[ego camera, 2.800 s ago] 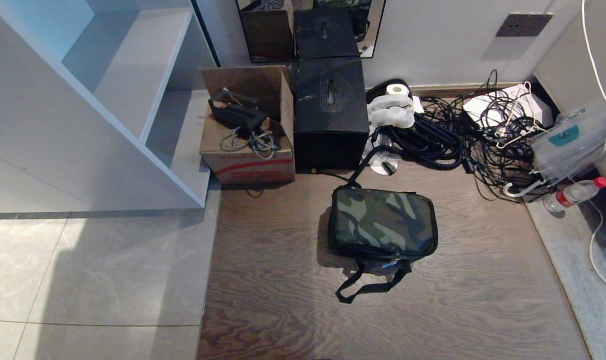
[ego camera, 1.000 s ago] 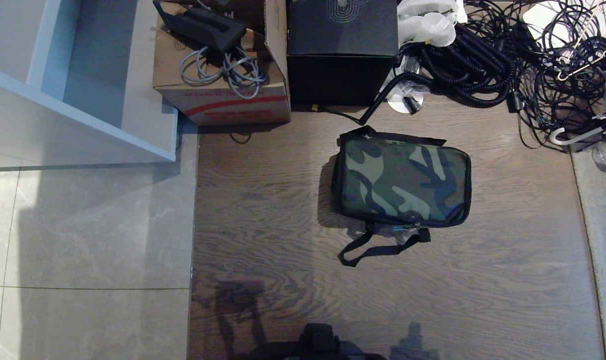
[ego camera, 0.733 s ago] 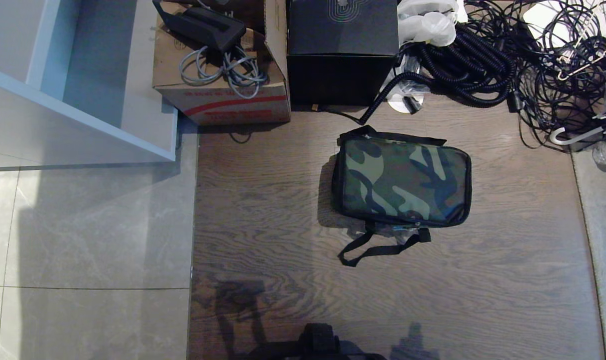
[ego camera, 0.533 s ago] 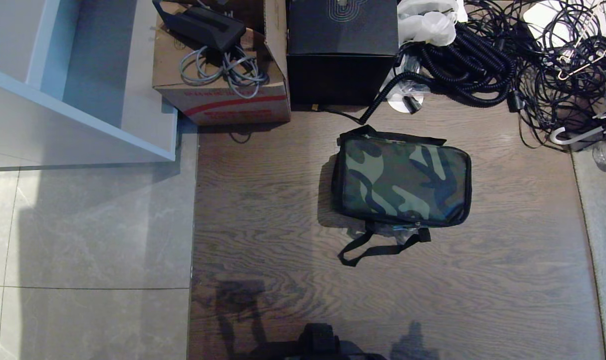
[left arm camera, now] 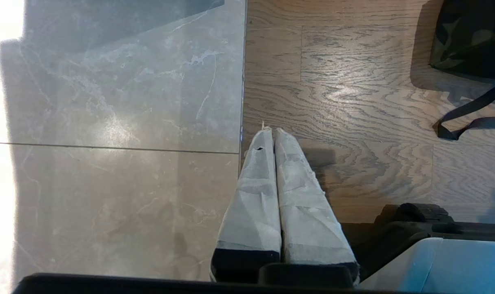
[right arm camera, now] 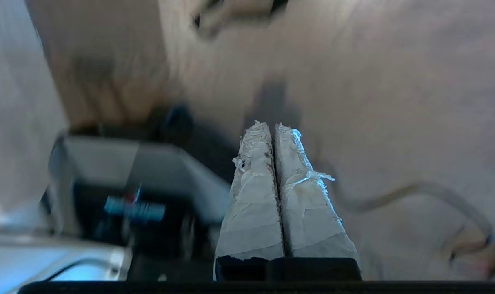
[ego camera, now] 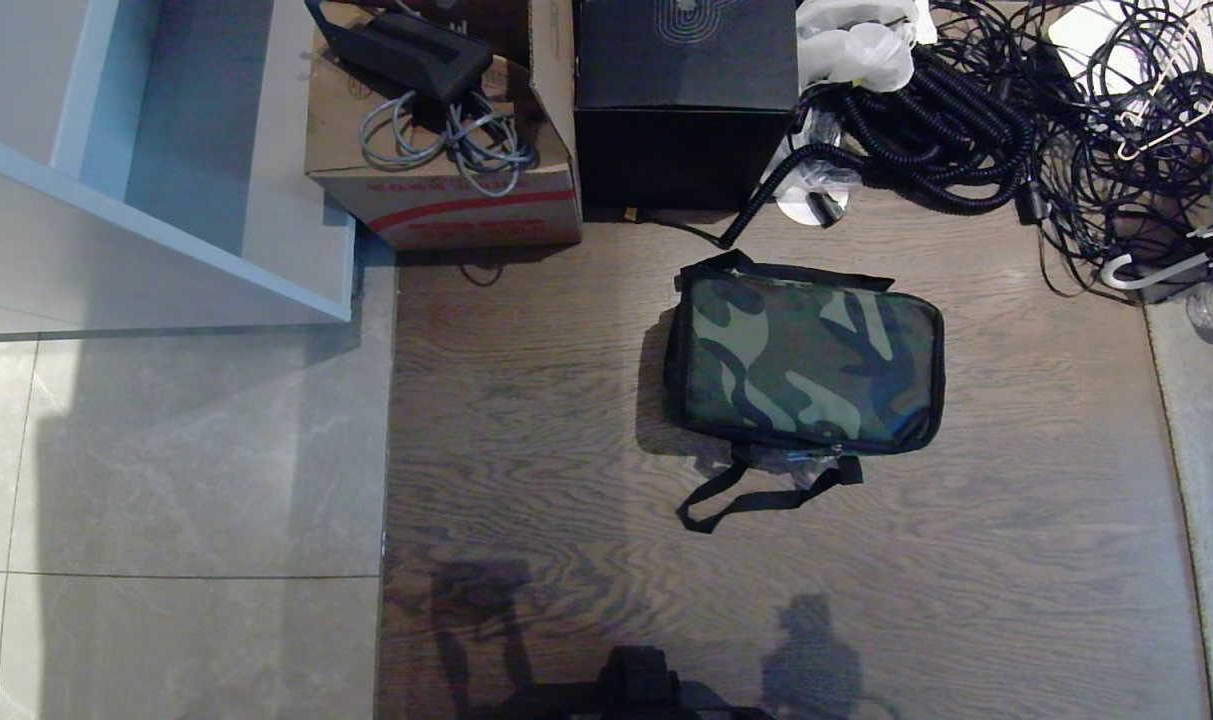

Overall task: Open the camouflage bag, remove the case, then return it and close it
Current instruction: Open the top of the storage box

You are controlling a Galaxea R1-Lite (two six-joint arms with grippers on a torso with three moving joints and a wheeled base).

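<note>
- well, camouflage bag (ego camera: 811, 362) lies zipped on the wood floor (ego camera: 586, 480), open boards near and left, cables (ego camera: 976, 120) far right.
- left gripper (left arm camera: 270, 130) closed, empty.
- right gripper (right arm camera: 271, 124) closed, holding nothing.

- We're looking down at an indoor room corner that reads as a lived-in home or storage nook, with brown wood-grain plank flooring (ego camera: 586, 430) meeting glossy grey marbled floor tiles (ego camera: 176, 450).
- We've got a white open shelving unit (ego camera: 156, 200) at the left.
- Clutter lines the far edge: a worn cardboard box with red print (ego camera: 446, 195) holding grey cables, a plain black box (ego camera: 681, 95), and a big tangle of black cords (ego camera: 1006, 120).
</note>
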